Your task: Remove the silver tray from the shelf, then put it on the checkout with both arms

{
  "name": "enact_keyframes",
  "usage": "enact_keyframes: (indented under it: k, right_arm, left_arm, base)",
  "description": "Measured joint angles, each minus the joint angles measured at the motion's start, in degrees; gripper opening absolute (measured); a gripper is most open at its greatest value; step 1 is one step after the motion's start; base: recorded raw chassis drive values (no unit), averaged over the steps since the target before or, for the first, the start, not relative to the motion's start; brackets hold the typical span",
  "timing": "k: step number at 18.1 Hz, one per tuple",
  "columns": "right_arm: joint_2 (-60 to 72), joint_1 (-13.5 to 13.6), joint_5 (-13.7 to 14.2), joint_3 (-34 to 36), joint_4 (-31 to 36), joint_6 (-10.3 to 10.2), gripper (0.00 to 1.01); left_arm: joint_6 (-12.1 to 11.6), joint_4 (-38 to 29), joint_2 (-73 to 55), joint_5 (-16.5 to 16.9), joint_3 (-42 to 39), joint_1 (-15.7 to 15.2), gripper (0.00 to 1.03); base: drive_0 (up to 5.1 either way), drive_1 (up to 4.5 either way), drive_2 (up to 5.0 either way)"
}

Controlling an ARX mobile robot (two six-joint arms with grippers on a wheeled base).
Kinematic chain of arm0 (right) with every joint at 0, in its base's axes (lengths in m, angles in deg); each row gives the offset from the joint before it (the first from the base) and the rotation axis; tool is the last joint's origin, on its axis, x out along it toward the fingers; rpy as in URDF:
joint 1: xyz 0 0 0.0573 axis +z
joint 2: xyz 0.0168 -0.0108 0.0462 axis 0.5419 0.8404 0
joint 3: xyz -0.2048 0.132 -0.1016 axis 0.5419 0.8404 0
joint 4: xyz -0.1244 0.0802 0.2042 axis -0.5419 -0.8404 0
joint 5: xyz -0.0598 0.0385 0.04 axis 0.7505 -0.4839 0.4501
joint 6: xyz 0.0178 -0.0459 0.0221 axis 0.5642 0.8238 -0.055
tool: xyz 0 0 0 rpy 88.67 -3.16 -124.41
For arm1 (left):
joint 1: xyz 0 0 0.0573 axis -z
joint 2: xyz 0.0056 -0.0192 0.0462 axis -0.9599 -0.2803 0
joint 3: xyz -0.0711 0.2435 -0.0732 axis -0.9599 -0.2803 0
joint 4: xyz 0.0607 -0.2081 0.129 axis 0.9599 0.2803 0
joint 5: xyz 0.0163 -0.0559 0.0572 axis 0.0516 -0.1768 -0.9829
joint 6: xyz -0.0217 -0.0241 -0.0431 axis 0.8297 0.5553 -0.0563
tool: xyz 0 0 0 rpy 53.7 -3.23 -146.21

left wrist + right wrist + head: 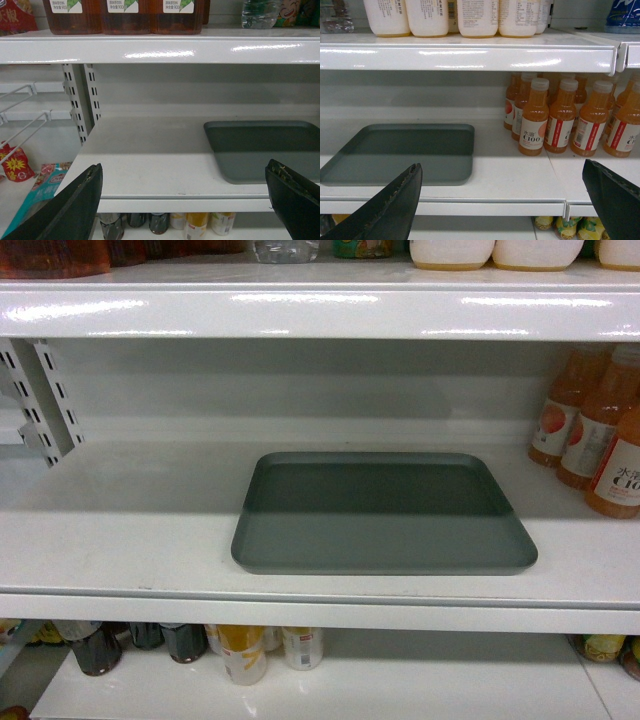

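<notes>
The silver tray [385, 515] lies flat on the white shelf [130, 530], near its front lip. Neither arm shows in the head view. In the left wrist view my left gripper [184, 192] is open in front of the shelf edge, and the silver tray [265, 150] lies ahead to its right, untouched. In the right wrist view my right gripper [502, 192] is open too, with the silver tray [405, 152] ahead to its left. Nothing is between either pair of fingers. The checkout is out of view.
Orange juice bottles [600, 430] stand on the shelf right of the tray, also seen as the bottles [560, 120]. The upper shelf board [320, 310] hangs low over it. Perforated uprights [45, 400] are at the left. Cans [245, 650] sit below. Snack packets [20, 165] lie at far left.
</notes>
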Motion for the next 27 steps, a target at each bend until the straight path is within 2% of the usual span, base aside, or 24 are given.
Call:
enact_keyframes:
  k: [10, 11, 12, 13, 14, 15, 17, 19, 21, 23, 24, 26, 27]
  right_arm:
    - [0.0, 0.0, 0.0, 0.0, 0.0, 0.0, 0.98]
    - [0.6, -0.2, -1.0, -0.6, -3.0, 0.2, 0.98]
    - [6.0, -0.9, -4.7, -3.7, -10.3, 1.0, 0.98]
    - [13.1, -1.4, -6.2, -5.6, -10.8, 1.1, 0.98]
    - [20.2, -1.6, -7.5, -6.2, -7.0, 1.2, 0.98]
    - [28.5, -1.9, -7.3, -6.3, -1.0, 1.1, 0.98]
    - [42.8, -1.2, -7.1, -7.5, 10.0, 0.8, 0.98]
    - [60.3, -0.3, -7.1, -11.1, 22.6, -0.2, 0.98]
    - [75.1, 0.0, -7.4, -16.4, 31.2, -0.7, 0.98]
    - [87.4, 0.1, -7.9, -22.4, 34.5, -2.4, 0.98]
    - [95.5, 0.4, -9.4, -27.7, 33.9, -4.4, 0.98]
    - [102.3, 0.5, -10.0, -34.4, 33.0, -6.8, 0.98]
    - [105.3, 0.8, -9.9, -37.7, 32.9, -7.2, 0.98]
  left_arm:
    - [0.0, 0.0, 0.0, 0.0, 0.0, 0.0, 0.98]
    - [0.3, 4.0, -1.0, -2.3, 1.0, 0.8, 0.98]
    - [0.8, 9.8, -5.6, -6.9, 3.6, 2.0, 0.98]
    - [0.6, 11.3, -13.0, -9.0, 6.2, 1.9, 0.98]
    - [0.9, 7.0, -21.0, -8.0, 7.5, 0.2, 0.98]
    - [1.4, 0.9, -30.8, -6.2, 8.0, -0.6, 0.98]
    - [1.7, -11.0, -49.0, -1.7, 10.5, 2.1, 0.98]
    - [1.9, -21.4, -67.0, -0.6, 15.4, 4.7, 0.98]
    - [3.0, -26.2, -80.9, -0.4, 21.0, 6.8, 0.98]
    - [3.4, -28.7, -93.2, -1.3, 27.3, 10.1, 0.98]
    - [4.0, -28.3, -102.1, -2.2, 34.1, 12.5, 0.98]
    - [5.3, -26.9, -109.9, -3.2, 42.3, 14.3, 0.98]
    - [5.7, -26.0, -113.3, -3.7, 46.2, 14.9, 0.98]
  base:
    - [0.0, 0.0, 0.0]
    - [0.0, 0.0, 0.0]
    - [0.0, 0.0, 0.0]
    - [0.0, 0.0, 0.0]
    - [0.0, 0.0, 0.0]
    - [0.0, 0.0, 0.0]
    - [0.0, 0.0, 0.0]
    - [0.0, 0.0, 0.0]
    - [0.0, 0.0, 0.0]
    - [0.0, 0.0, 0.0]
    - [0.0, 0.0, 0.0]
    - [0.0, 0.0, 0.0]
    - [0.0, 0.0, 0.0]
